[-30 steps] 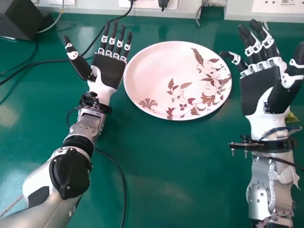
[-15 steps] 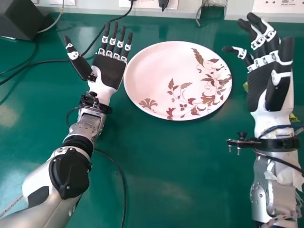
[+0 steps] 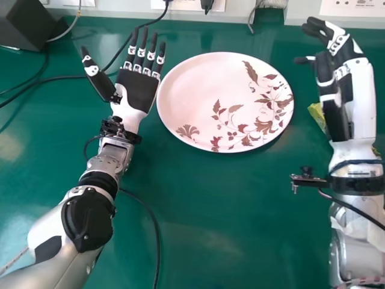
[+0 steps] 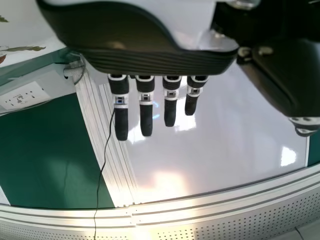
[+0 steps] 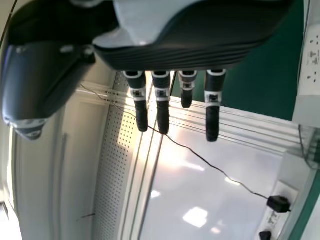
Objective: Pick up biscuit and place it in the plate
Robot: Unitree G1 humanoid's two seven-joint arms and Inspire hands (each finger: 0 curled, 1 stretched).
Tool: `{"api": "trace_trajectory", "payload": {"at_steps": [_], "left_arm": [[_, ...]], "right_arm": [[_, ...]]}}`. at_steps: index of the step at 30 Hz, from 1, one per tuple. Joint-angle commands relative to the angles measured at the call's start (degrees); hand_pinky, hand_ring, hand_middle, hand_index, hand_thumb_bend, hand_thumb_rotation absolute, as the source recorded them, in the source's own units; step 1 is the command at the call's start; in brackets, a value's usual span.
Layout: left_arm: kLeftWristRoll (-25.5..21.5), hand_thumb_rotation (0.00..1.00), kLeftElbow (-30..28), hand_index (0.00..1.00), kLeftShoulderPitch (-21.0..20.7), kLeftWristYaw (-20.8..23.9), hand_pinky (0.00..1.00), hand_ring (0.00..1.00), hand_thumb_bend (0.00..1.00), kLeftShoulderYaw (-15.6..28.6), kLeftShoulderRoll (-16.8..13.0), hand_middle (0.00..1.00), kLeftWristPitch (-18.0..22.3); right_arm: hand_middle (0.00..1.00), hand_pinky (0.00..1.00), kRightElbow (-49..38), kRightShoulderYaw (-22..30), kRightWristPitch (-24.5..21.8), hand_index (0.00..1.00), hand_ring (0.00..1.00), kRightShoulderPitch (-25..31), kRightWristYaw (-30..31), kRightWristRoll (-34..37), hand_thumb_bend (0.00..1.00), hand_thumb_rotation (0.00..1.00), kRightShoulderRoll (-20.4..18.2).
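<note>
Right robot hand rolled edge-on over the packet

1. Change. From palm-up, my right robot hand has rolled edge-on and shifted slightly right, uncovering more of the green-yellow packet on its left side. My left robot hand lies idle left of the plate, fingers spread.

2. State. The right robot hand is wide, its fingers extended, holding nothing. I take the packet to be the biscuit. It rests on the worktop, right of the plate, partly hidden by my hand and wrist. Contact cannot be confirmed.

3. Fault conditions, as judged.
- Missed grasp: my hand masks the middle of the packet, so the fingers may close off-centre.
- Displacement: lowering the hand while still rolling may push the packet right, out of reach.
- Crushing: excess finger force may break the biscuit inside the wrapper.
- Snagging: the loose black cable at my wrist may drag during the transfer left.
- Plate strike: a low approach may catch the plate's right rim and slide it.

4. Markings. The socket panel at the far right bears small marks. No brand or wording on the packet is legible to me.
</note>
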State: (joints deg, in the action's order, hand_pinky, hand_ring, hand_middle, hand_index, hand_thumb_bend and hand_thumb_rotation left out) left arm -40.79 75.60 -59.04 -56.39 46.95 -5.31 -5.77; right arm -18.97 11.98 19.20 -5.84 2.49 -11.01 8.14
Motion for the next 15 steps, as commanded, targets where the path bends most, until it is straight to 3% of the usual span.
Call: {"api": "trace_trajectory", "payload": {"at_steps": [1, 10, 15], "left_arm": [[-0.4, 0.7, 0.5, 1.0, 0.7, 0.1, 0.77, 0.87, 1.0, 0.4, -0.5, 0.95, -0.3], [-0.6, 0.73, 0.5, 1.0, 0.7, -0.1, 0.78, 0.88, 1.0, 0.3, -0.6, 0.95, -0.1], [-0.5, 0.7, 0.6, 1.0, 0.7, -0.3, 0.81, 0.89, 0.98, 0.2, -0.7, 0.96, -0.2]], "right_arm": [[0.82, 0.61, -1.7, -0.5, -0.6, 0.83, 0.69, 1.1, -1.3, -1.9, 0.96, 0.12, 0.4], [0.83, 0.61, -6.6, -1.8, -5.6, 0.83, 0.69, 2.8, -4.0, -10.0, 0.96, 0.11, 0.7], [0.82, 0.61, -8.3, -2.5, -7.7, 0.82, 0.69, 3.3, -5.1, -14.5, 0.98, 0.11, 1.3]]}}
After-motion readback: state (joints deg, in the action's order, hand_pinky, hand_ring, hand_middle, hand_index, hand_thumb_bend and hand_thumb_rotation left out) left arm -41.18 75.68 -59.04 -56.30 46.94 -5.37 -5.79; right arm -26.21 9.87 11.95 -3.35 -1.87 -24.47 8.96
